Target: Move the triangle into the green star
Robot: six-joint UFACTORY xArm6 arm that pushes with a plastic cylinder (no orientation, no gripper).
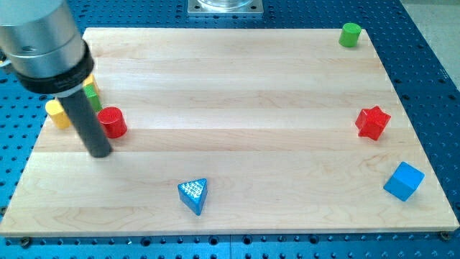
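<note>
A blue triangle block [194,196] lies near the bottom edge of the wooden board [237,86], a little left of centre. My tip [99,153] rests on the board at the left, well up and left of the triangle. It sits just below and left of a red cylinder [112,121]. A green block [93,98] peeks out from behind the rod, mostly hidden, so I cannot make out its shape. A yellow block [57,114] lies to the rod's left, at the board's left edge.
A green cylinder [350,34] stands in the top right corner. A red star [372,122] lies at the right edge, with a blue cube [403,180] below it. The arm's grey body [43,36] covers the top left corner.
</note>
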